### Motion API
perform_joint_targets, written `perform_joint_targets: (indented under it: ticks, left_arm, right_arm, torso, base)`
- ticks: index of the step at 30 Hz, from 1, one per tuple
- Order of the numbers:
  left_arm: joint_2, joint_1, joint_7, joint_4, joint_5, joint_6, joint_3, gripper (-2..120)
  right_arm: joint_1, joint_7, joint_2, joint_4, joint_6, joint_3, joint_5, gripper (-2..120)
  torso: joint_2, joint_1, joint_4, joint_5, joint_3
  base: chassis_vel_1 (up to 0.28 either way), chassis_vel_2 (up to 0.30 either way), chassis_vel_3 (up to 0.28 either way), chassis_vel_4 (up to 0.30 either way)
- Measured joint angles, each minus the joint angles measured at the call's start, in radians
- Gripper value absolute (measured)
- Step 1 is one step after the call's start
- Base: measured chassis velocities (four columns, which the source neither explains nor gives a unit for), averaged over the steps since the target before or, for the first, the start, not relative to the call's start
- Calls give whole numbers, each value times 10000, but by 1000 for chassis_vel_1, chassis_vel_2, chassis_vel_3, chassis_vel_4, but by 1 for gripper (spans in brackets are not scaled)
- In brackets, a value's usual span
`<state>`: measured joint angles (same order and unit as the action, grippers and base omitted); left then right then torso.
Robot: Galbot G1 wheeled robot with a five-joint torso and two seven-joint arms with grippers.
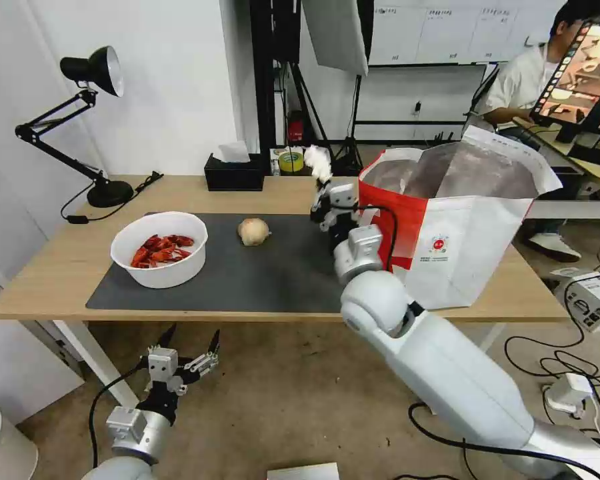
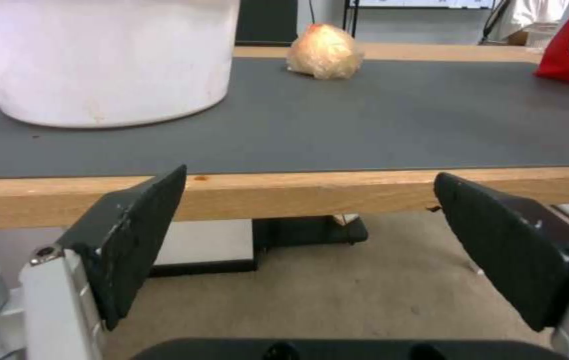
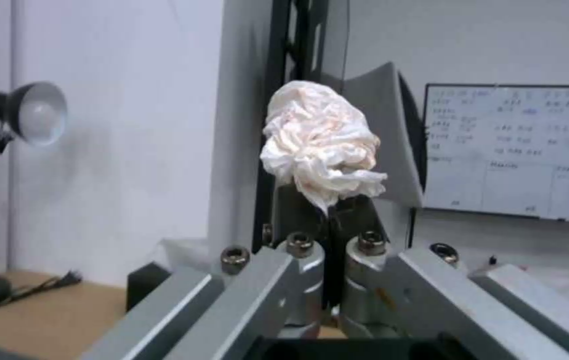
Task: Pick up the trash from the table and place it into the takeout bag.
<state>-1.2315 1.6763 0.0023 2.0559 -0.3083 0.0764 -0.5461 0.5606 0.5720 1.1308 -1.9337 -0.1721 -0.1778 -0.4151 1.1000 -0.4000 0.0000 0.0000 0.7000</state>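
My right gripper [image 1: 321,183] is raised above the table [image 1: 60,267], just left of the takeout bag [image 1: 470,233], and is shut on a crumpled white tissue [image 1: 318,162] that sticks up from its fingertips. The right wrist view shows the tissue [image 3: 321,147] pinched between the closed fingers. A white bowl of red crayfish shells [image 1: 159,248] sits on the left of the dark mat [image 1: 273,280], with a beige ball [image 1: 253,231] in the middle. My left gripper [image 1: 190,337] hangs open below the table's front edge, its pads [image 2: 138,235] facing the bowl [image 2: 98,60] and ball [image 2: 324,51].
A black tissue box [image 1: 233,172] stands at the table's back edge, and a roll of tape is behind the table. A black desk lamp [image 1: 80,120] is at the back left. Cables and power adapters [image 1: 580,360] lie on the floor at the right.
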Motion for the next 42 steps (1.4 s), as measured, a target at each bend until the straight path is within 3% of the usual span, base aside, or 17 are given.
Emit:
perform_joint_targets:
  ticks: [10, 21, 35, 37, 42]
  left_arm:
    - [-87, -25, -3, -24, 58, -25, 124, 100]
    - [-101, -101, -1, -104, 106, -32, 300, 100]
    - [-146, -103, 6, -131, 156, -38, 366, 100]
    - [-147, -97, 8, -132, 155, -39, 371, 100]
    - [-162, -67, 28, -121, 148, -46, 430, 100]
  right_arm:
    - [0, 534, -644, -332, -255, 939, -865, 0]
    - [122, 2614, -1095, -263, -956, 1785, -1397, 0]
    - [151, 3254, -1304, -306, -1230, 1963, -2029, 0]
    - [167, 3263, -1314, -296, -1245, 1974, -2043, 1]
    - [198, 3512, -1400, -265, -1404, 1959, -2322, 21]
  torso:
    - [0, 0, -1, 1, 0]
    - [-1, 0, -1, 0, 1]
    - [0, 0, 0, 0, 0]
    - [0, 0, 0, 0, 0]
    - [-1, 0, 0, 0, 0]
  base:
    - [0, 0, 0, 0]
    - [0, 0, 0, 0]
    - [0, 0, 0, 0]
    - [0, 0, 0, 0]
    - [0, 0, 0, 0]
